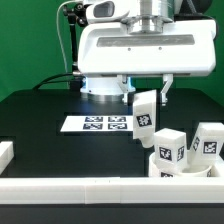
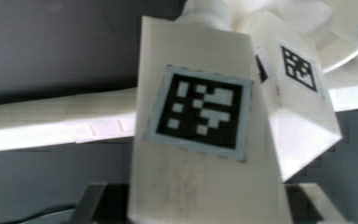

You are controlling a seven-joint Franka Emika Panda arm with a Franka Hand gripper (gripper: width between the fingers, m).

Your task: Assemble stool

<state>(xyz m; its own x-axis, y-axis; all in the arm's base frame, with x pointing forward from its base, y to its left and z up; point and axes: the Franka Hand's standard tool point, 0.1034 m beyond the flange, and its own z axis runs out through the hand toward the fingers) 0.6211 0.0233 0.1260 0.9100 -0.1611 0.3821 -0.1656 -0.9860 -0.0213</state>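
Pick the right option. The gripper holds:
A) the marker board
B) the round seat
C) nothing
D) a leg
D: the gripper is shut on a white tagged leg, and that leg fills the wrist view.

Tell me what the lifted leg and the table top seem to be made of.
The leg: probably hard white plastic, smooth with a slight sheen; flat faces and crisp edges, with a printed black-and-white tag. The table top: black and matte, no glare; whether cloth or coated board cannot be told.
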